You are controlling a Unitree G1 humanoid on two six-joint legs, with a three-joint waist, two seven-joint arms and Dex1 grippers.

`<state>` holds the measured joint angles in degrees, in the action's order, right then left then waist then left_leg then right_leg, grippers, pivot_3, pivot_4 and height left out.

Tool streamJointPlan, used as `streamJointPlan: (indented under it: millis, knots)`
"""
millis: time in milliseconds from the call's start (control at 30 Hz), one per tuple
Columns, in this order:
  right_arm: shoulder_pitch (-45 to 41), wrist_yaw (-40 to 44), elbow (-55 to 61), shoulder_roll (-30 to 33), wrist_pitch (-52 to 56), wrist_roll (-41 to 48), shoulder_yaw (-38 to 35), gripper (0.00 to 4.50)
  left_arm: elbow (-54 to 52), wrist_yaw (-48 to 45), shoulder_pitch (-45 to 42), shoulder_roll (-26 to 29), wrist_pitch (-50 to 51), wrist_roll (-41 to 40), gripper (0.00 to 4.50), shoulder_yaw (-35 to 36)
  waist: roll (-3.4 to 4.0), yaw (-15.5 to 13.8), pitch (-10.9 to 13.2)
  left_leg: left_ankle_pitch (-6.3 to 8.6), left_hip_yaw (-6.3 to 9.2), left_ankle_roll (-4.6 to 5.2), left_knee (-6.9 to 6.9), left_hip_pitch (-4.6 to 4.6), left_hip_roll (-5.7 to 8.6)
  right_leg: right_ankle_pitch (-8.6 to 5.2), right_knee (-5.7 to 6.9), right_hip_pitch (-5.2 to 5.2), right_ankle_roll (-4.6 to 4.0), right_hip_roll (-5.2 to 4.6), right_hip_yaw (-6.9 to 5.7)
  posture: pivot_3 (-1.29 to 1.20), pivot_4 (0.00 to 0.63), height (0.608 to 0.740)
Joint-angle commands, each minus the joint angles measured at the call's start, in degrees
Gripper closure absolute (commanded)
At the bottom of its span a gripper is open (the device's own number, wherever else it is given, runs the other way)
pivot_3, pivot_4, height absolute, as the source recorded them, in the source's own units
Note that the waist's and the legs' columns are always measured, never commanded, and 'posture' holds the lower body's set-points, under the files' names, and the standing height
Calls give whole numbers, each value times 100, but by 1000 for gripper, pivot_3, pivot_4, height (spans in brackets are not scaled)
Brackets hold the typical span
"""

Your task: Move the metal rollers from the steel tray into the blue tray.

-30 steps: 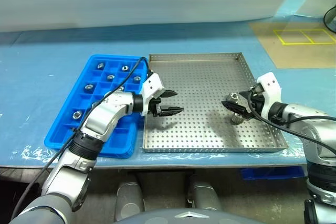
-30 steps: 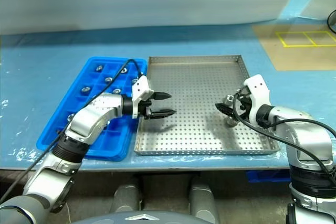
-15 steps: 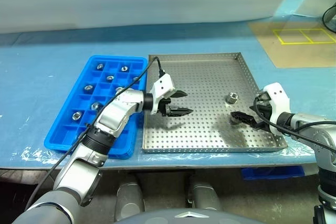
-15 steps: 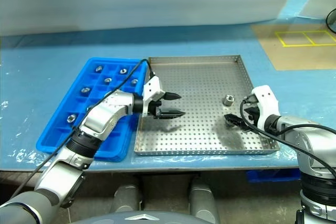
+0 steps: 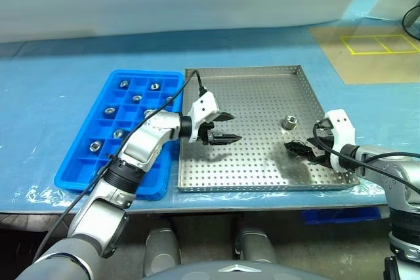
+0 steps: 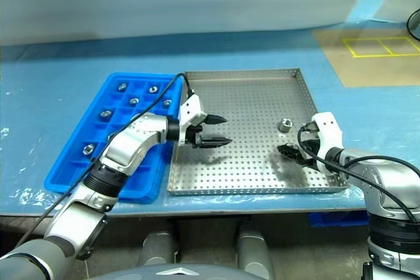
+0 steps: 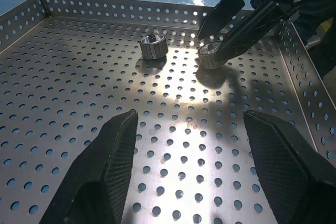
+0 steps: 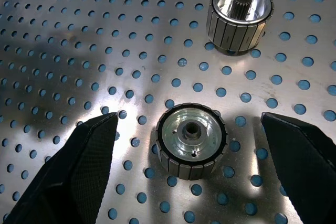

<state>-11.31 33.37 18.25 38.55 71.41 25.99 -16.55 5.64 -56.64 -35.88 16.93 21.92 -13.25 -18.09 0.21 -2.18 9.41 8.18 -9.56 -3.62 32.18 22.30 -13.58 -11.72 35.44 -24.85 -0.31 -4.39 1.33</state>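
Right hand (image 5: 303, 149) is held wide open low over the steel tray (image 5: 262, 83), one roller (image 8: 191, 141) lying between its fingers, a second roller (image 5: 289, 122) just beside; left hand (image 5: 223, 128) is open and empty over the tray's left part, beside the blue tray (image 5: 79, 175), where several rollers (image 5: 110, 110) sit in compartments

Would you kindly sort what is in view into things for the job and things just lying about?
Job: small silvery metal rollers; large perforated steel tray; bright blue compartmented plastic tray; right tool.

Lying about: tan mat with yellow lines; blue table cover.

The left arm (image 5: 141, 152) covers part of the blue tray (image 5: 84, 162) and its compartments.
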Motion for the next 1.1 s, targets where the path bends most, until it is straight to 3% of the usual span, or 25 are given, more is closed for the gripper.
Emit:
streamJointPlan:
  millis: [33,100,400,567,767,1100]
  knots:
    - [-74,-44,-82,-43,-193,49,98,38,-257,31,-63,-16,7,-71,1132,116,0,-1,0,0,-1,0,-1,0,0,0,0,0,0,0,0,-251,150,740]
    - [-44,-56,-203,-62,-310,-8,193,38,-256,50,-60,-19,7,-70,1132,131,0,0,0,0,-1,0,-1,-1,0,0,-2,0,1,0,0,-251,150,740]
    - [9,17,-364,-14,-645,-51,448,2864,-235,150,-78,4,-46,-53,1132,201,-2,12,1,1,-7,-1,-9,-7,-8,-13,-5,-3,22,10,5,-235,150,740]
    - [-19,56,-338,59,-980,-177,601,2867,-246,162,-60,26,-45,-53,1132,218,-2,1,1,2,-11,0,-10,-6,-5,-11,-10,-2,19,8,9,-231,150,740]
    - [-648,140,-143,-270,-1224,20,888,2867,-413,253,43,141,38,-116,1132,383,-2,52,2,13,-26,17,-12,-3,-6,-12,-8,-19,28,9,17,-184,150,740]
    - [-1447,512,-220,-809,-1876,184,1419,2867,-1313,695,842,515,363,-218,1132,789,-3,-53,3,12,-28,15,-53,10,-6,1,-36,-28,4,8,11,-36,150,740]
